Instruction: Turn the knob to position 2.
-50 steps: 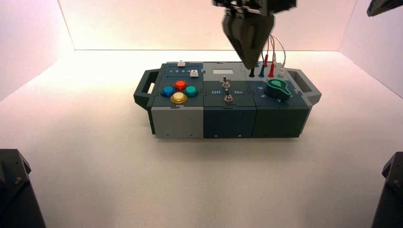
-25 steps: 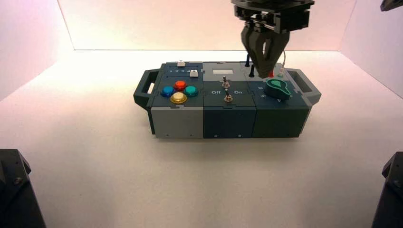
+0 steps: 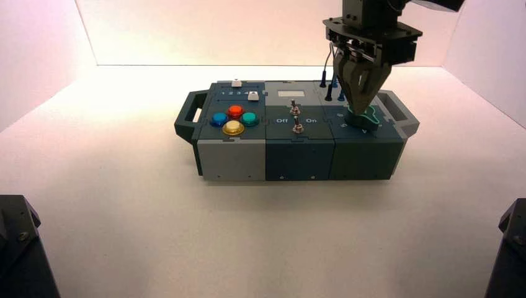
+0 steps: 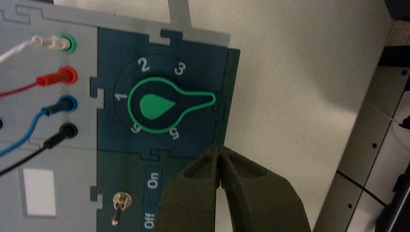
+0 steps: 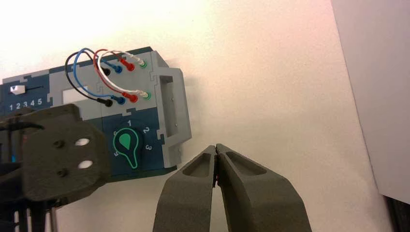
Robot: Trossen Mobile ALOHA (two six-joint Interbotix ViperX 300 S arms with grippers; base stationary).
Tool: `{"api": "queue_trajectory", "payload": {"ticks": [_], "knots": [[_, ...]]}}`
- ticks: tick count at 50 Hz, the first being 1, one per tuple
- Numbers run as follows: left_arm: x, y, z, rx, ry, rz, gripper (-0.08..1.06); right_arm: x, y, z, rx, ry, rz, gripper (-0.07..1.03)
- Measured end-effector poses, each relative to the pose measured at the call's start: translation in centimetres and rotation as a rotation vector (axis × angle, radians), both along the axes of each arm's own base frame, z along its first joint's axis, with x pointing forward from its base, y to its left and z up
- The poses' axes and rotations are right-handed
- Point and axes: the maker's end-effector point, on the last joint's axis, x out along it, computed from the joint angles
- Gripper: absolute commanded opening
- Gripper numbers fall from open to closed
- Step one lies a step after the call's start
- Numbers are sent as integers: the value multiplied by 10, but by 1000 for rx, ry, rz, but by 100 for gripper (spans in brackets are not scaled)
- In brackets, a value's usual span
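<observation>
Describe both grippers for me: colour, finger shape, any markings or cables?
Left gripper and right gripper look alike: dark olive-grey, each with two wedge fingers that taper to a point and have a recessed hollow along the side. The left's wrist block is black and boxy, with two pale round holes. No lettering shows, and no cables plainly theirs.

The box point(image 3: 298, 152) looks like matt plastic panels slotted together. The knob point(image 4: 157, 106) is smooth green plastic, the toggle switch point(image 4: 117, 207) shiny metal. The left gripper point(image 4: 218, 159) has dull, grainy fingers (apparently printed plastic). The worktop point(image 3: 186, 230) is matt white.
</observation>
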Motion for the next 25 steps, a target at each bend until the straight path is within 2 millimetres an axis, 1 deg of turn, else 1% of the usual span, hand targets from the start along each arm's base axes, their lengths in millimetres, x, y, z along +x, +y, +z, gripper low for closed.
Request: {"api": "queue_trajectory", "payload": {"ticks": [13,25], "knots": [[2,-5,-13,27,15,-27,-3,0,-3,4,-4,-4,-13,-2],[5,-10,-12,18,9,-37,-3,0,-5,4,-19,-4,-13,-2]]}}
